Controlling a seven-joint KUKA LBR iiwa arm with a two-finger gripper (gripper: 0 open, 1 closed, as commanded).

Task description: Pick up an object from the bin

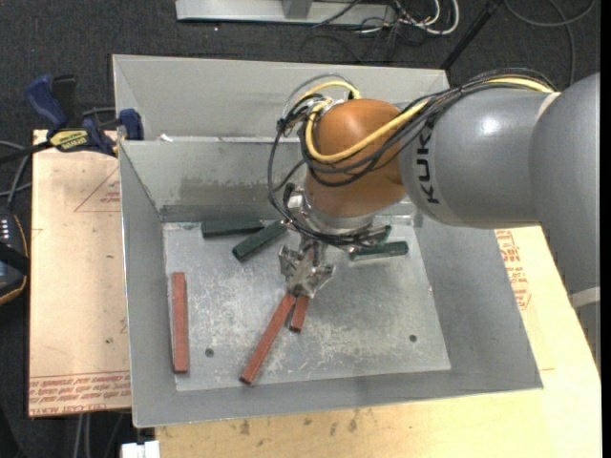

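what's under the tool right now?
A long red-brown stick slanting down-left and a short red-brown stick beside it, both with upper ends beneath the tool. The tool covers their tips, so contact can't be judged.

Left side: red bar (179, 322); rear: dark green sticks (232, 227).

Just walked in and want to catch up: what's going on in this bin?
The arm's hand is low in the grey bin, right over the upper ends of two reddish-brown sticks mid-floor. Whether it grips either isn't clear. Another reddish stick lies left; dark green sticks lie behind.
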